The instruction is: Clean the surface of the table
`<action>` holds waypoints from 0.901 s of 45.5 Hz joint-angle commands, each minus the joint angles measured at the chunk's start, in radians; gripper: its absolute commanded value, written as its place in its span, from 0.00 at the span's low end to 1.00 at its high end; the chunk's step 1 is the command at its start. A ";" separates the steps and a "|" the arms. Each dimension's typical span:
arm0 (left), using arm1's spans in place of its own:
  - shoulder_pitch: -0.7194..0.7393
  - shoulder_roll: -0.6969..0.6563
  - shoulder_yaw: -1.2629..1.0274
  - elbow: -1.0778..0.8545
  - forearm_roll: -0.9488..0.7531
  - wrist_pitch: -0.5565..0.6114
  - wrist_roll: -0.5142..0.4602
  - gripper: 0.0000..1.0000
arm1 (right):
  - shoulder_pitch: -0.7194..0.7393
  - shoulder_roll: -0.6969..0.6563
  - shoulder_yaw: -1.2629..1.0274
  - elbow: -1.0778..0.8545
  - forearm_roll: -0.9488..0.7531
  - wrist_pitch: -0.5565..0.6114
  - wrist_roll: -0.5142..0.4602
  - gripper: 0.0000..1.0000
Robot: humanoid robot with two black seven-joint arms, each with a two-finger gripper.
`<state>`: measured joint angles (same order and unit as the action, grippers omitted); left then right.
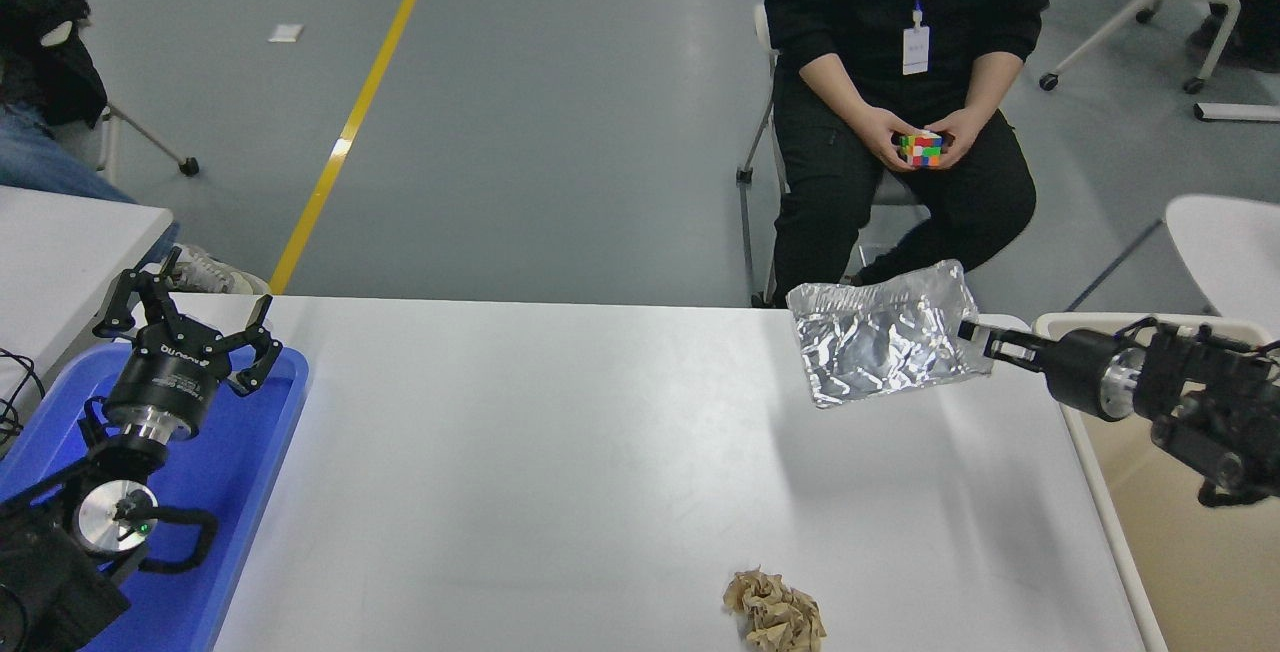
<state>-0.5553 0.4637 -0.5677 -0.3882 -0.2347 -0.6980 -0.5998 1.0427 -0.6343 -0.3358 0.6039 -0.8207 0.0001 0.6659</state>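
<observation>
Table surface (560,452) lies wide and white below the right gripper (978,337), which pinches the right edge of a crumpled foil sheet (880,344) and holds it up in the air. The foil hangs out to the gripper's left, clear of the tabletop, its shadow falling on the white beneath. Just behind the gripper, under its arm, sits the beige bin (1180,492) at the table's right edge. Well below and to the left of the gripper, a crumpled brown paper ball (776,612) rests on the table's near edge. Far off to the left, the left gripper (190,332) is parked with fingers spread above a blue tray (230,492).

From where I stand, the hold looks thin: only an edge is caught, so the foil could tear or slip free on a quick swing toward the bin and drop back onto the table.
</observation>
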 commanded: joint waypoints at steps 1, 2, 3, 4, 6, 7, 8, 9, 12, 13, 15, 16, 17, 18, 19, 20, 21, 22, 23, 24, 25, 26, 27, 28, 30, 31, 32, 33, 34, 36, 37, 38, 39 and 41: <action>0.000 0.000 0.000 0.000 0.000 0.000 0.000 1.00 | 0.146 -0.185 0.024 0.108 0.017 0.168 0.011 0.00; 0.000 0.000 0.000 0.000 0.000 0.000 0.000 1.00 | 0.158 -0.197 0.030 0.109 0.017 0.187 0.011 0.00; 0.000 0.001 0.000 0.000 0.000 0.000 0.000 1.00 | 0.171 -0.209 0.037 0.109 0.017 0.207 0.012 0.00; 0.000 0.000 0.000 0.000 0.000 0.000 0.000 1.00 | 0.183 -0.222 0.041 0.109 0.017 0.227 0.012 0.00; 0.000 0.000 0.000 0.000 0.000 0.000 0.000 1.00 | 0.209 -0.242 0.050 0.108 0.017 0.268 0.012 0.00; 0.000 0.001 0.000 0.000 0.000 0.000 0.000 1.00 | 0.220 -0.252 0.052 0.108 0.017 0.287 0.012 0.00; 0.000 0.000 0.000 0.000 0.000 0.000 0.000 1.00 | 0.232 -0.262 0.055 0.108 0.017 0.303 0.012 0.00; 0.000 0.000 0.000 0.000 0.000 0.000 0.000 1.00 | 0.244 -0.271 0.057 0.108 0.017 0.317 0.011 0.00; 0.000 0.000 0.000 0.000 0.000 0.000 0.000 1.00 | 0.276 -0.291 0.058 0.108 0.017 0.351 0.012 0.00; 0.000 0.001 0.000 0.000 0.000 0.000 0.000 1.00 | 0.286 -0.297 0.058 0.108 0.017 0.360 0.012 0.00; 0.000 0.000 0.000 0.000 0.000 0.000 0.000 1.00 | 0.299 -0.304 0.058 0.108 0.017 0.374 0.012 0.00; 0.000 0.000 0.000 0.000 0.000 0.000 0.000 1.00 | 0.304 -0.308 0.058 0.108 0.017 0.377 0.011 0.00; 0.000 0.000 0.000 0.000 0.000 0.000 0.000 1.00 | 0.306 -0.311 0.058 0.108 0.017 0.380 0.012 0.00; 0.000 0.001 0.000 0.000 0.000 0.000 0.000 1.00 | 0.306 -0.312 0.058 0.105 0.017 0.380 0.011 0.00; 0.000 0.000 0.000 0.000 0.000 0.000 0.000 1.00 | 0.306 -0.314 0.058 0.102 0.017 0.380 0.011 0.00; 0.000 0.000 0.000 0.000 0.000 0.000 0.000 1.00 | 0.306 -0.314 0.058 0.096 0.015 0.380 0.011 0.00; 0.000 0.000 0.000 0.000 0.000 0.000 0.000 1.00 | 0.304 -0.314 0.058 0.091 0.015 0.380 0.011 0.00; 0.000 0.000 0.000 0.000 0.000 0.000 0.000 1.00 | 0.301 -0.314 0.057 0.086 0.015 0.380 0.011 0.00; 0.000 0.000 0.000 0.000 0.000 0.000 0.000 1.00 | 0.300 -0.314 0.057 0.080 0.015 0.380 0.011 0.00; 0.000 0.000 0.000 0.000 0.000 0.000 0.000 1.00 | 0.296 -0.314 0.057 0.070 0.017 0.380 0.011 0.00; 0.000 0.000 0.000 0.000 0.000 0.000 0.000 1.00 | 0.292 -0.314 0.057 0.054 0.017 0.380 0.009 0.00; 0.000 0.001 0.000 0.000 0.000 0.000 0.000 1.00 | 0.289 -0.314 0.055 0.038 0.017 0.380 0.009 0.00; 0.000 0.000 0.000 0.000 0.000 0.000 0.000 1.00 | 0.289 -0.312 0.052 0.018 0.017 0.380 0.009 0.00; 0.000 0.001 0.000 0.000 0.000 0.000 0.000 1.00 | 0.287 -0.312 0.049 -0.005 0.017 0.382 0.009 0.00; 0.000 0.000 0.000 0.000 0.000 0.000 0.000 1.00 | 0.274 -0.308 0.047 -0.053 0.018 0.382 0.009 0.00; 0.000 0.001 0.000 0.000 0.000 0.000 0.000 1.00 | 0.263 -0.305 0.049 -0.079 0.020 0.382 0.009 0.00; 0.000 0.000 0.000 0.000 0.000 0.000 0.000 1.00 | 0.249 -0.302 0.050 -0.108 0.026 0.382 0.009 0.00; 0.000 0.001 0.000 0.000 0.000 0.000 0.000 1.00 | 0.237 -0.300 0.053 -0.134 0.034 0.383 0.009 0.00; 0.000 0.000 0.000 0.000 0.000 0.000 0.000 1.00 | 0.224 -0.298 0.054 -0.157 0.041 0.383 0.009 0.00; 0.000 0.000 0.000 0.000 0.000 0.000 0.000 1.00 | 0.206 -0.289 0.047 -0.197 0.061 0.383 0.009 0.00; 0.000 0.001 0.000 0.000 0.000 0.000 0.000 1.00 | 0.197 -0.282 0.043 -0.214 0.071 0.383 0.009 0.00; 0.000 0.000 0.000 0.000 0.000 0.000 0.000 1.00 | 0.188 -0.274 0.041 -0.232 0.081 0.383 0.007 0.00; 0.000 0.000 0.000 0.000 0.000 0.000 0.000 1.00 | 0.177 -0.268 0.040 -0.251 0.089 0.383 0.006 0.00; 0.000 0.000 0.000 0.000 0.000 0.000 0.000 1.00 | 0.151 -0.252 0.038 -0.292 0.103 0.383 0.001 0.00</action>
<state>-0.5553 0.4637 -0.5675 -0.3882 -0.2347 -0.6980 -0.5998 1.2751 -0.9229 -0.2876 0.5018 -0.7764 0.3728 0.6746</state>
